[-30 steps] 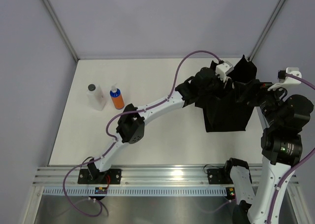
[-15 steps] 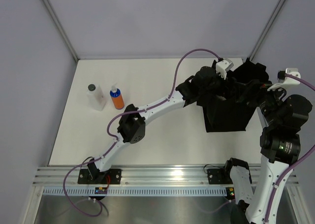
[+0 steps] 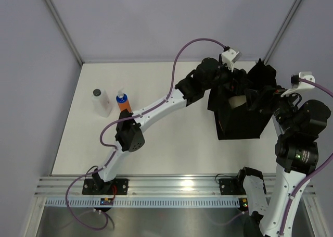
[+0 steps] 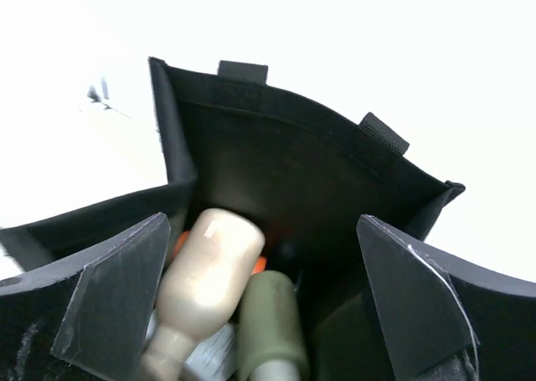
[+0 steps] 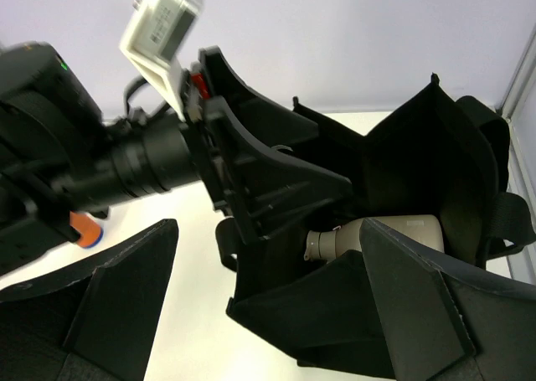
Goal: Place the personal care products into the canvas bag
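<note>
Seen from above, a black canvas bag (image 3: 239,125) sits open on the far right part of a white table (image 3: 171,148).

The left pincer (image 4: 261,222) hangs just above the bag's mouth and points across it. Its two fingers are spread wide and grip nothing. Directly below it, inside the bag, lies a tan bottle (image 4: 213,268). An olive-green bottle (image 4: 272,314) touches the tan bottle's right side. An orange sliver (image 4: 258,265) shows from under the tan bottle, too hidden to identify. Beyond the fingertips rises the bag's far wall, with two handle ends at its rim.

The right pincer (image 5: 268,223) is at the bag's right side, facing the left pincer across the opening. Its fingers are likewise released and wide apart, with nothing clamped between them. Black fabric from the bag's near edge lies low in the gap, and it is not clear whether either finger touches it. Ahead of this pincer the tan bottle lies on its side in the bag, its neck pointing toward the left pincer.

Well to the left of the left pincer, outside the bag, two bottles stand upright on the table just beside each other. One is a clear bottle with grey cap (image 3: 102,103), and next to it is an orange bottle with blue cap (image 3: 124,104).
</note>
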Controlling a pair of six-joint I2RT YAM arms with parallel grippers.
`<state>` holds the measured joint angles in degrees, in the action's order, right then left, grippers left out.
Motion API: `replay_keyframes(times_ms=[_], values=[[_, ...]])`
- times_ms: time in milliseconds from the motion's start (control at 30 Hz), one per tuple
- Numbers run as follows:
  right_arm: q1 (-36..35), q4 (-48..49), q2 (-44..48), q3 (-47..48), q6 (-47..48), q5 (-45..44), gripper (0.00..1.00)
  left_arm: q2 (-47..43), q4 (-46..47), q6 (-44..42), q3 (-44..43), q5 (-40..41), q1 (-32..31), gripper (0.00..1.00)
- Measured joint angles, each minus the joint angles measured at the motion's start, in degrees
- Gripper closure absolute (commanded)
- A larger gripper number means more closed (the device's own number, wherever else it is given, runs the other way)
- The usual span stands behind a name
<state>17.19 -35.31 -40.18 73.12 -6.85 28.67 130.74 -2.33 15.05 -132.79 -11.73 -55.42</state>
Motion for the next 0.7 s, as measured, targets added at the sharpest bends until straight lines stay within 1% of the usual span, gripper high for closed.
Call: replay_keyframes(times_ms=[133,200,300,367,467,567,633,700], values=[[0.09,-2.49,-1.01,2.93,2.49,2.95,0.00,-6.62,-3.02,-3.65,4.26,1.46,1.09,0.01],[0.11,-3.82,-1.68,4.57,3.82,4.92,0.00,-11.85,-4.57,-6.05,8.46,2.71,1.70,0.01],[0.13,-5.46,-2.45,6.01,6.73,8.63,0.00,-21.75,-5.77,-8.68,17.29,4.96,2.86,0.01],[0.13,-6.80,-2.64,6.05,8.85,11.98,0.00,-29.90,-7.13,-9.86,24.37,6.99,4.11,0.01],[0.13,-9.55,-3.48,6.10,13.09,18.91,0.01,-42.62,-8.02,-10.95,35.76,10.45,6.27,0.01],[0.11,-12.79,-5.97,6.95,17.05,26.40,0.01,-53.29,-9.18,-11.89,45.57,13.84,8.46,0.01],[-1.22,-14.19,-9.03,7.87,19.32,29.92,0.00,-59.69,-11.69,-12.41,51.01,16.46,9.07,0.01],[-4.96,-14.73,-12.28,8.81,21.14,29.99,0.01,-65.55,-12.96,-12.66,56.43,18.32,9.07,0.01]])
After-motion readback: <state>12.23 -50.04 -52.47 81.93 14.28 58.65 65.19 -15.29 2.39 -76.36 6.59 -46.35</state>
